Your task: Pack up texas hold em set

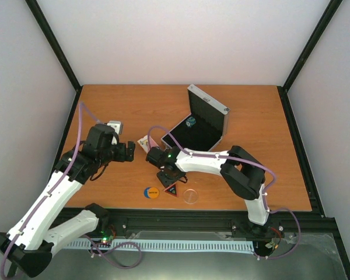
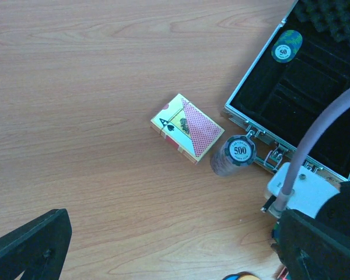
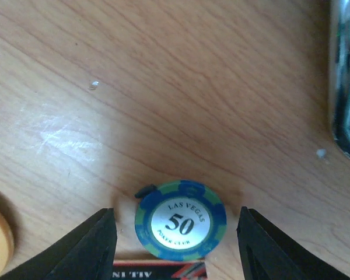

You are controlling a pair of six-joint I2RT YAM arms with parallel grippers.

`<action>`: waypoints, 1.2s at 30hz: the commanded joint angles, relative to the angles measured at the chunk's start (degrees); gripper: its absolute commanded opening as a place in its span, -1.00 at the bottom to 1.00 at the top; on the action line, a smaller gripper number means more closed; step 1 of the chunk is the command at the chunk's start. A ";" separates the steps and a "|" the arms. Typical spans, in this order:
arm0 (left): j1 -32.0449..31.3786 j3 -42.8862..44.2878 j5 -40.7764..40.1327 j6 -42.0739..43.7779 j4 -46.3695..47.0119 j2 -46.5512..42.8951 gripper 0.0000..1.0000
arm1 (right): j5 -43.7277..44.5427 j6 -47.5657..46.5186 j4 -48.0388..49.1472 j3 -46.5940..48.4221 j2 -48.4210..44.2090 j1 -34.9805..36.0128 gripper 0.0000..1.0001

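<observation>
Right jaws spread astride blue-green chip, arm folded low; left jaws wide.

We read "LAS VEGAS", a big "50" and "POKER CLUB" on the blue and green chip. Just below it, the red and black triangle has upside-down letters that look like "ALL IN". We read "500" on top of the chip stack, "50" on a second chip in the case, and "A" on the card pack. The orange disc has marks too small to read.
</observation>
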 commanded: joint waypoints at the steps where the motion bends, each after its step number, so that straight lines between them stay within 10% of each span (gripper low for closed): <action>1: 0.22 0.42 -0.54 -0.87 -0.13 -0.62 0.99 | -1.32 -0.80 1.66 -0.72 2.16 -0.69 0.16; 8: 0.26 0.84 -0.43 -0.92 -0.09 -0.01 0.99 | -3.09 -0.16 3.85 -4.89 1.95 -1.33 0.16; 24: 0.26 1.13 -0.37 -1.15 -0.63 -0.06 1.00 | -4.69 0.28 7.09 -10.21 -0.07 -1.35 -0.52; 36: 0.26 1.53 0.20 -1.55 0.08 -0.15 0.99 | -0.59 0.40 3.18 -4.78 -3.51 -1.35 -0.03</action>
